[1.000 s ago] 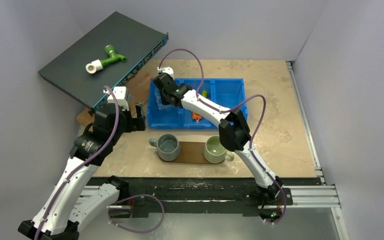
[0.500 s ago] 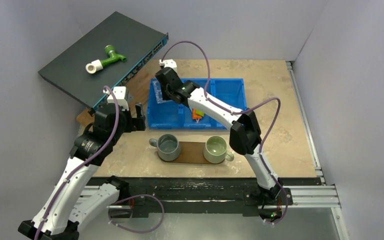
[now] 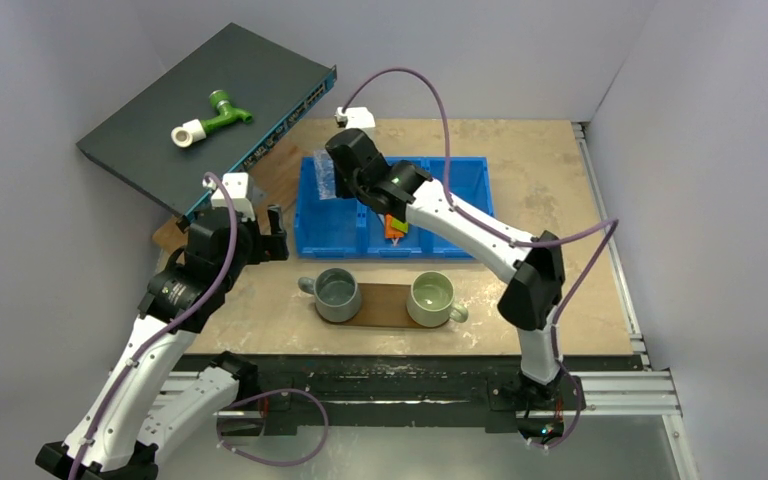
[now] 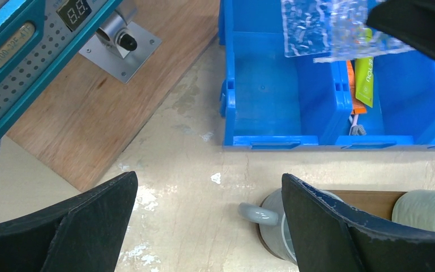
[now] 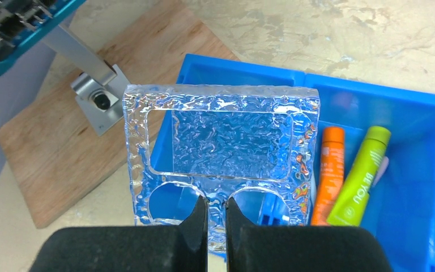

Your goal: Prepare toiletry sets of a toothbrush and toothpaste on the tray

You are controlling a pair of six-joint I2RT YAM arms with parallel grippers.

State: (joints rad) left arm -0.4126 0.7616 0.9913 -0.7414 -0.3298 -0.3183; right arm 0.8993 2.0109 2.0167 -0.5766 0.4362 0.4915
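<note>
My right gripper (image 5: 215,204) is shut on a clear textured acrylic holder (image 5: 221,141) with two round holes, held above the left compartment of the blue bin (image 5: 419,170); it shows in the top view (image 3: 323,178) too. The orange tube (image 5: 328,170) and lime-green tube (image 5: 359,173) lie in the middle compartment, with a pinkish toothbrush (image 4: 357,127) partly hidden under them. The pale blue-white toothbrush is only partly visible. The dark-brown oval tray (image 3: 385,305) carries a grey mug (image 3: 337,293) and a pale green mug (image 3: 432,298). My left gripper (image 4: 208,178) is open and empty above the table left of the grey mug.
A dark network switch (image 3: 260,70) leans at the back left with a green-and-white pipe fitting (image 3: 210,115) on it. A rectangular wooden board (image 4: 107,107) lies under its metal foot (image 4: 122,42), left of the bin.
My right gripper has lifted the clear holder up and toward the back over the bin, and its elbow has swung right. The left arm has not moved.
</note>
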